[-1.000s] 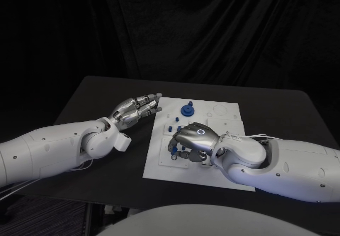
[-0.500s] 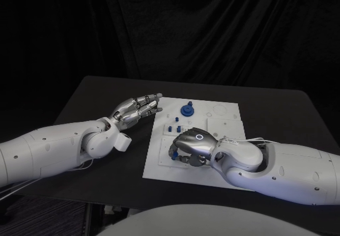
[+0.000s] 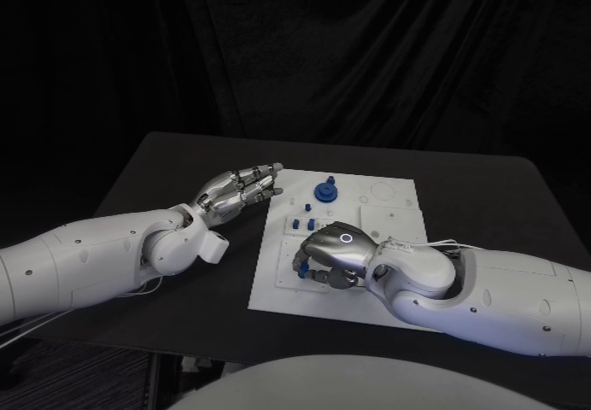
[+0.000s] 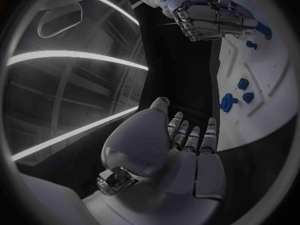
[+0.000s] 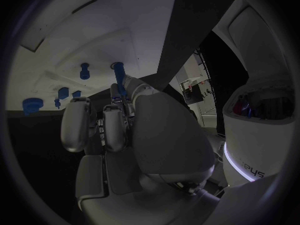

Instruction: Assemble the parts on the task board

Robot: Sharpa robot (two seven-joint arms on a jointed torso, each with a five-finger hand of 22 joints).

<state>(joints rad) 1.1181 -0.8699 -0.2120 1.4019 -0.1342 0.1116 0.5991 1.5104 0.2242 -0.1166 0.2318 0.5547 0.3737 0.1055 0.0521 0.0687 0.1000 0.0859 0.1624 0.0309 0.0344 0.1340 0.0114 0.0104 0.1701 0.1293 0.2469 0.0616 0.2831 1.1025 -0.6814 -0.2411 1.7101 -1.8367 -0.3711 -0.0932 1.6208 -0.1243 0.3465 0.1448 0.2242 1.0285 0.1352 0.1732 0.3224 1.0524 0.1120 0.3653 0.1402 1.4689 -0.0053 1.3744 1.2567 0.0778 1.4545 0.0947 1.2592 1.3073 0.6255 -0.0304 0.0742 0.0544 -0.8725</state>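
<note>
Right hand point(image 3: 330, 253) down on the near-left part of the task board point(image 3: 392, 224), back of the hand up, fingers curled under. In the right wrist view, fingertips point(image 5: 122, 92) closed round a small blue peg point(image 5: 118, 73) that stands up from the white plate; grip looks like a pinch on that peg, though the contact itself is partly hidden behind the fingers. Just beyond the fingertips, a second blue peg point(image 5: 84, 70) upright in the board. Farther out past that hand, toward the board's far side, a round blue gear-like part point(image 3: 326, 190) with a knob on top, and between it and the hand a cluster of small blue pieces point(image 3: 301, 224) close to the knuckles.

Left hand point(image 3: 239, 190) off the board's left edge, over the black counter point(image 3: 160, 162), holding nothing; fingers held out, fairly straight and close together, tips reaching toward the board's far-left corner without touching it. From the left wrist view, palm and fingers point(image 4: 187, 137) pointing along the board's edge, the blue gear-like part point(image 4: 227, 102) just ahead and to the side of the fingertips, the right hand point(image 4: 209, 17) well beyond it over the plate
</note>
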